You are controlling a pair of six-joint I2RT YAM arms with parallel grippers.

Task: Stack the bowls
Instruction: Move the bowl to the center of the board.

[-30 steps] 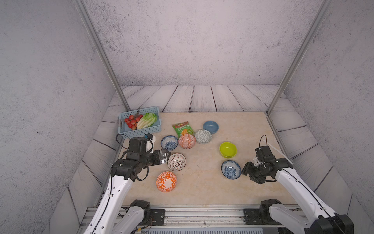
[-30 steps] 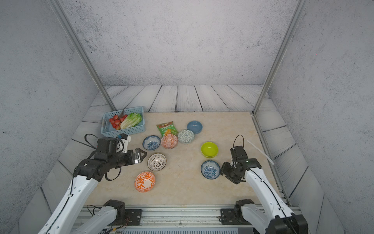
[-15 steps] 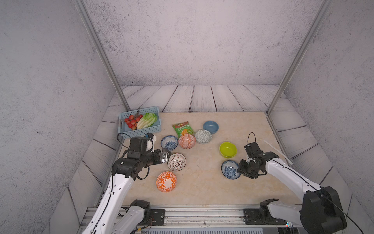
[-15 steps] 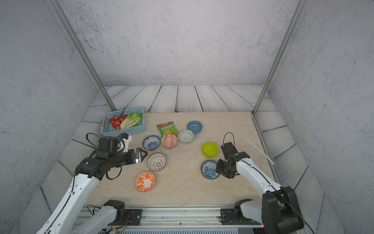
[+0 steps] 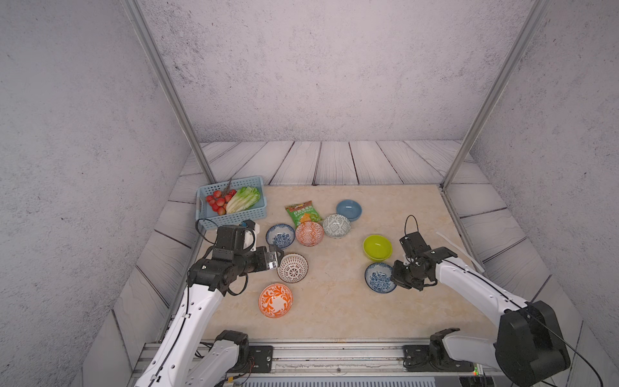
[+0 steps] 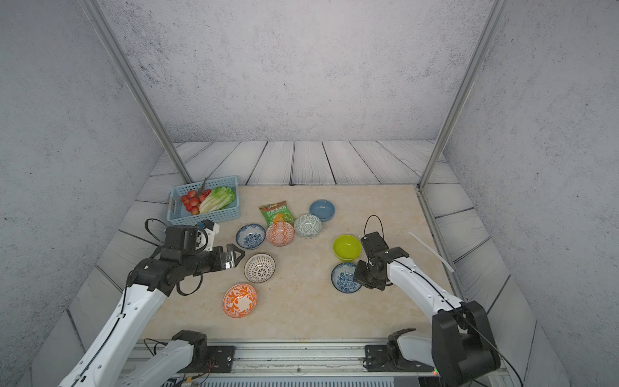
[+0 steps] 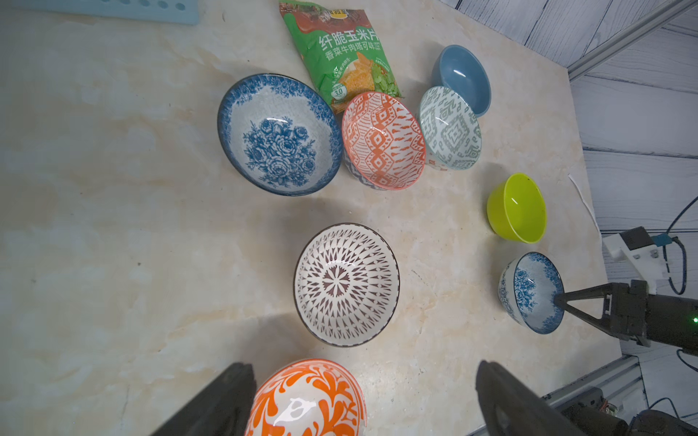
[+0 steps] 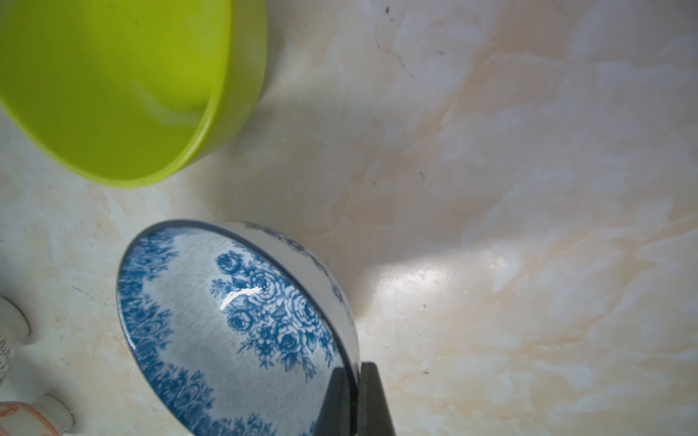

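My right gripper [image 8: 355, 400] is shut on the right rim of a blue-floral bowl [image 8: 234, 321], one finger inside and one outside; in both top views that bowl [image 5: 377, 278] sits front right, just before the lime-green bowl [image 5: 377, 247]. My left gripper [image 7: 364, 372] stands open over the orange-scroll bowl [image 7: 306, 400], holding nothing, just left of the dark-lattice bowl [image 5: 292, 268]. Behind them stand the second blue-floral bowl [image 5: 280, 235], the orange-geometric bowl [image 5: 309, 233], the grey-green bowl [image 5: 336, 226] and the slate-blue bowl [image 5: 348, 210].
A blue mesh basket [image 5: 231, 219] with lettuce and red fruit stands at the back left. A green snack bag [image 5: 301, 212] lies behind the orange-geometric bowl. A thin white strip [image 5: 459, 248] lies near the table's right edge.
My right gripper has moved left to the front blue-floral bowl and shut on its rim. The left arm has stayed where it was, open.
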